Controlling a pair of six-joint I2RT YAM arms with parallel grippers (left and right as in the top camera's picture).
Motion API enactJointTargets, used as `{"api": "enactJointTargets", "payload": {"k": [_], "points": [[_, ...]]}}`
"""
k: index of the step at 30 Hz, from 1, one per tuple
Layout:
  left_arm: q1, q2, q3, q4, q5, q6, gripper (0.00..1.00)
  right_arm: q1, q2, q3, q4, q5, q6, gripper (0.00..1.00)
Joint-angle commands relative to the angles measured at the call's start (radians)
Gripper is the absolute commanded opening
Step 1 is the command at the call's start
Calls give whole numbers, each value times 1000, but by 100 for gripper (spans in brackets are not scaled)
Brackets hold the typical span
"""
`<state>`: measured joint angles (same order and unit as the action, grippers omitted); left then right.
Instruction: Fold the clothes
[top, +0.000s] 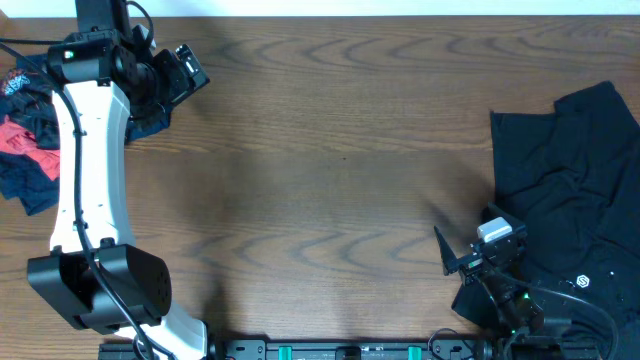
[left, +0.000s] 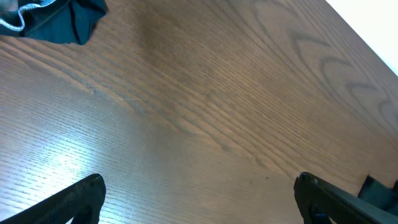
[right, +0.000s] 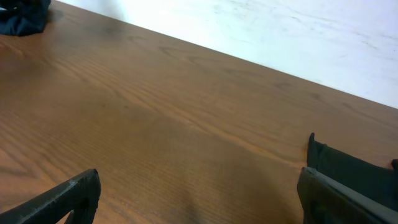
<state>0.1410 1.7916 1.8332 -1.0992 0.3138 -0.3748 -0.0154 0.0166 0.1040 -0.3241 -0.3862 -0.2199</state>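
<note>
Reach: left arm (top: 85, 150) to 11 o'clock, left fingers (left: 78, 198) spread. Right arm (top: 500, 300) folded at 5 o'clock, right fingers (right: 68, 199) spread beside jersey (top: 580, 180).

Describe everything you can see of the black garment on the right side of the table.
The black garment lies unfolded and rumpled on the wooden table, with soft creases. It looks like thin matte fabric. A small white logo shows on its lower part. It runs past the picture's right edge. The right gripper, open, is beside its lower left edge, with the arm crossing above the cloth.

Left pincer (left: 199, 190) spread, right pincer (right: 199, 180) spread
</note>
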Motion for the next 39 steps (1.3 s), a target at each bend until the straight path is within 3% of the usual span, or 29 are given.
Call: {"api": "enactJointTargets", "payload": {"k": [1, 8, 15, 20, 30, 39], "points": [[2, 1, 3, -20, -43, 45, 98, 13, -11, -5, 2, -7, -13, 99], [2, 2, 3, 67, -306, 259, 98, 13, -11, -5, 2, -7, -13, 99], [2, -45, 3, 353, -356, 467, 98, 13, -11, -5, 2, -7, -13, 99], [2, -126, 3, 525, -320, 471, 98, 13, -11, -5, 2, -7, -13, 99], [-2, -304, -27, 679, -311, 472, 98, 13, -11, -5, 2, -7, -13, 99], [-2, -607, -306, 914, -312, 504, 98, 13, -11, -5, 2, -7, -13, 99]]}}
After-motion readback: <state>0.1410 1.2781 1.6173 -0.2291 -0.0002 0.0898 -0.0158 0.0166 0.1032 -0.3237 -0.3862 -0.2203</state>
